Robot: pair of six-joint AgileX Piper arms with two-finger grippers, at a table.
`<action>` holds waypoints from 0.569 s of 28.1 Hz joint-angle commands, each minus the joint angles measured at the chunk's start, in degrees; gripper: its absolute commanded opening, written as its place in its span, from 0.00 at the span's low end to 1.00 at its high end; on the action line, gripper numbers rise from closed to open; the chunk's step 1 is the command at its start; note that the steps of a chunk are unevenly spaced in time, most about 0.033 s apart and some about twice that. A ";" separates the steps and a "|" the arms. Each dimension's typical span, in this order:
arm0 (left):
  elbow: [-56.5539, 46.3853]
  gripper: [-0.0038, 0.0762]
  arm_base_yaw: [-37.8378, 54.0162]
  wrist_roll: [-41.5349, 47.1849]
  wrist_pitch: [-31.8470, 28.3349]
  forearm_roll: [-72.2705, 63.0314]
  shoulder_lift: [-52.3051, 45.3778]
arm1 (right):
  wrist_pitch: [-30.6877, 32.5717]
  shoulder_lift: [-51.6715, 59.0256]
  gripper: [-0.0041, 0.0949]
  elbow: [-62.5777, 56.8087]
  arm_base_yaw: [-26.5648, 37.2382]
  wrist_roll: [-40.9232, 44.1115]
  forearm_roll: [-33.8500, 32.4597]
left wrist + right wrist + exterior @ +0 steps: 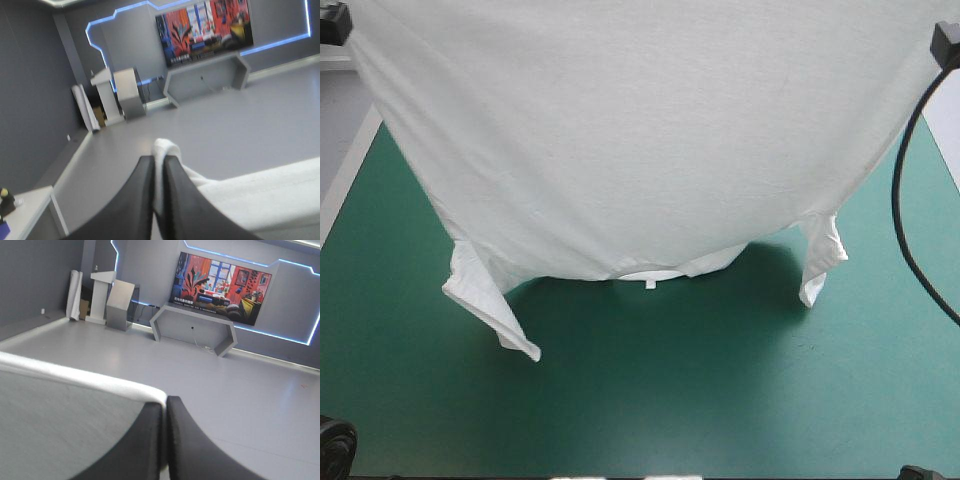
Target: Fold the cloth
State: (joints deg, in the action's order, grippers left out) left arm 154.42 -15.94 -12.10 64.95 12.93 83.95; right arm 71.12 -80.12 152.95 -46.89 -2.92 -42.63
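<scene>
Teal-green tabletop (670, 410) lies bare across the near half of the high view, with more free cover at either side. Above it the T-shirt (640, 130) hangs lifted as one broad white sheet, stretched between the two upper corners and upside down. The collar (650, 277) and both sleeves (485, 305) dangle lowest, close to the cover or perhaps brushing it; I cannot tell which. The cloth looks light, soft and limp, and it sags in the middle, so it will likely follow any pull and crease wherever it touches down. The hem corners seem the sound places to hold, since they keep it spread.

From the left wrist, looking level into the room, the left tool (159, 164) is all but closed. A bunched tuft of white cloth is pinched between its black fingers (135, 200) and pokes out past the tips, and the sheet's top edge runs away to one side.

From the right wrist, the right tool (164, 405) is likewise nearly closed. The sheet's edge runs into the slit between its fingers, and the cloth falls away beside it as a shaded field. Little cloth shows in that pinch, so a slip seems possible. Lowering toward the near cover should find ample room.
</scene>
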 commanded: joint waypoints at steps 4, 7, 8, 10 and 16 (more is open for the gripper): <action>5.39 0.04 -0.08 -2.21 -6.55 2.26 -5.70 | -13.81 2.59 0.02 5.11 0.53 -1.20 -0.52; 5.96 0.04 -0.08 -3.02 -6.32 2.36 -7.32 | -20.35 4.33 0.02 5.37 0.53 -2.13 4.49; 5.96 0.04 -0.08 -3.16 -6.32 2.36 -7.62 | -21.78 4.93 0.02 5.37 0.53 -3.00 6.38; 5.96 0.04 -0.08 -3.59 -6.15 2.21 -8.03 | -23.17 5.65 0.02 5.47 0.53 -4.57 9.72; 3.05 0.04 -0.08 -4.18 -7.14 1.96 -7.57 | -22.06 4.59 0.02 3.45 0.53 -6.14 11.01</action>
State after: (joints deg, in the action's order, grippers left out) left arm 159.11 -15.94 -15.99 63.14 11.47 75.89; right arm 53.61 -75.23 157.18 -46.89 -8.39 -27.95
